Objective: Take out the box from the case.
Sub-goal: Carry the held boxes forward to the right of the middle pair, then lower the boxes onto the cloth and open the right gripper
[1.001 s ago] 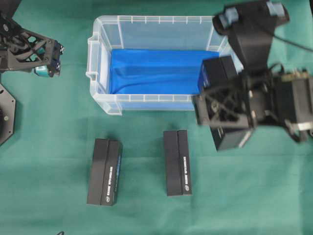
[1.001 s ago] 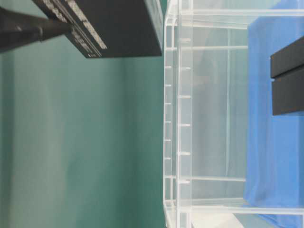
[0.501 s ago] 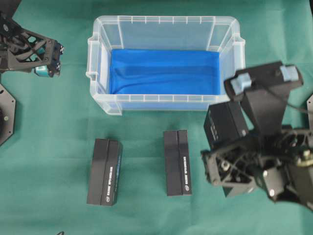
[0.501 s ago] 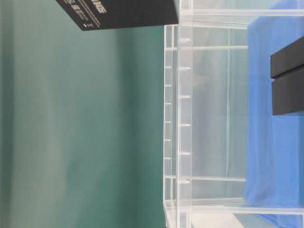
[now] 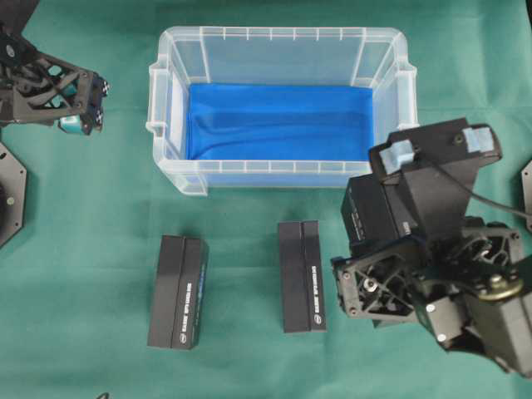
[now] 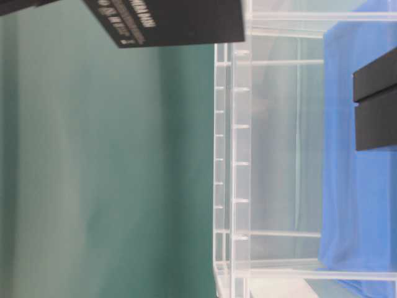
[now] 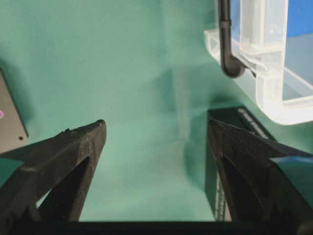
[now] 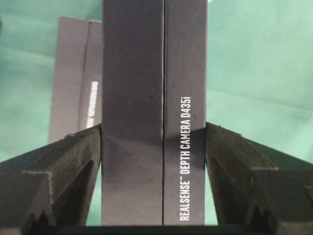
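R gripper: clamped on box, fingers both sides
Box: outside case, case just behind R gripper
L gripper: jaws wide, holding nothing, far left

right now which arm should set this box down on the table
Right. The right gripper already clamps the box, outside the case beside the two boxes on the table. The left gripper sits open and far off.

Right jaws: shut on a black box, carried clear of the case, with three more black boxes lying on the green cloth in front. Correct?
Nearly. The overhead view shows two boxes lying on the green cloth, not three: the left box and the middle box. The rest holds: the right gripper is shut on a black box, clear of the case.
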